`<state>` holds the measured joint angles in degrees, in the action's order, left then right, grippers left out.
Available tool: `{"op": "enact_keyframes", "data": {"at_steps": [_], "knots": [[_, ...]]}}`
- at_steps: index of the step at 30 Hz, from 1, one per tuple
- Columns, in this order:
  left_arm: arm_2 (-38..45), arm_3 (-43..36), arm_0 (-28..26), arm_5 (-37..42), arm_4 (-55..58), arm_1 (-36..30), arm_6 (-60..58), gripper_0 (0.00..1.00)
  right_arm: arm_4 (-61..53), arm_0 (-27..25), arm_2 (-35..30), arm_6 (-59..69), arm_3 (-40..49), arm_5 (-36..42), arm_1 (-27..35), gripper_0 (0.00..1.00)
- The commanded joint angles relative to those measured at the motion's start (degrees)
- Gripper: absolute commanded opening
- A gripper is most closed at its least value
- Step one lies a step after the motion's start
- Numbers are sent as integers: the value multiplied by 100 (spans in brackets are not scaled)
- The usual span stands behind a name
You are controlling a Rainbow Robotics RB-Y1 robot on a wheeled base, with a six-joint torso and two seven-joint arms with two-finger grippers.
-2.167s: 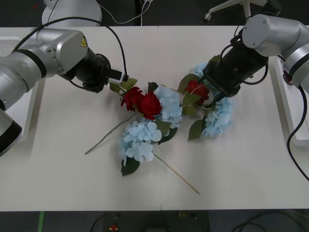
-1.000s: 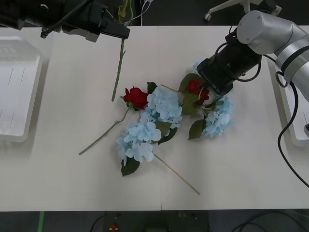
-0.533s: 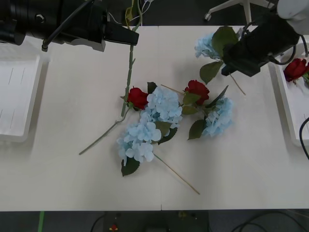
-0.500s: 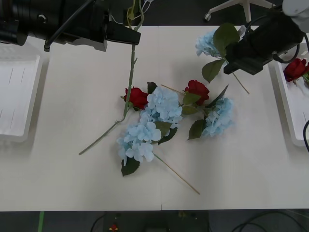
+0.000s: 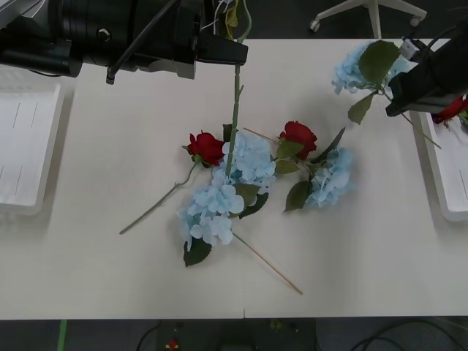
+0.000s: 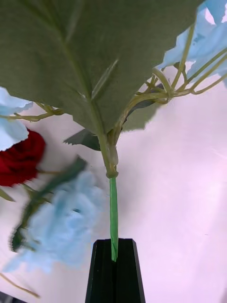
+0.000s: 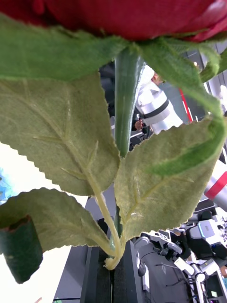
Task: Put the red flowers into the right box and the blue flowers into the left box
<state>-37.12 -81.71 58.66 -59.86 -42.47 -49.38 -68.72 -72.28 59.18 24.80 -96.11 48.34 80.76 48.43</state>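
My left gripper point(image 5: 235, 55) hangs over the table's far middle, shut on a red flower whose stem point(image 5: 233, 117) dangles down to the pile. Its bloom point(image 7: 132, 14) and leaves fill the left wrist view above the shut black fingers point(image 7: 97, 279). Near the right box point(image 5: 447, 191), my right gripper point(image 5: 395, 99) is shut on the stem point(image 6: 113, 213) of a blue flower point(image 5: 352, 62), held in the air. Two red flowers point(image 5: 206, 147) point(image 5: 298, 135) and three blue flowers point(image 5: 249, 156) point(image 5: 211, 213) point(image 5: 333, 175) lie mid-table. One red flower point(image 5: 455, 108) lies in the right box. The left box point(image 5: 22, 146) sits at the far left.
A bare tan stem point(image 5: 269, 266) and a green stem point(image 5: 153, 208) stick out of the pile toward the front. Table room lies open on both sides of the pile. An office chair base point(image 5: 369, 11) stands behind the table.
Both arms have lifted a flower off the pile and swung right: the left with the red flower, the right with the blue flower, which now hangs by the right box.
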Motion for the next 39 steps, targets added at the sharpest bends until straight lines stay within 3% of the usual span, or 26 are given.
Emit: {"op": "enact_keyframes", "data": {"at_steps": [1,11,13,15,18,23,29,39], "knots": [[21,-161,-30,62,20,52,184,0,135,-267,421,-312,167,-69,263,0],[21,-232,-30,62,37,52,157,0,74,-592,1212,-365,167,-552,246,0],[21,-241,-30,62,37,43,149,0,3,-601,1308,-391,158,-623,246,16],[21,-258,-30,62,37,43,140,0,-58,-609,1317,-409,158,-614,246,40],[21,-276,-30,62,37,43,105,0,-155,-609,1317,-488,123,-579,255,59],[21,-276,-30,62,37,43,105,0,-462,-601,1300,-787,123,-517,369,77],[21,-276,-30,62,37,43,105,0,-1051,-592,957,-1701,123,-201,799,83],[21,-276,-30,62,37,43,105,0,-2862,-864,175,-3388,193,485,1230,83]]}}
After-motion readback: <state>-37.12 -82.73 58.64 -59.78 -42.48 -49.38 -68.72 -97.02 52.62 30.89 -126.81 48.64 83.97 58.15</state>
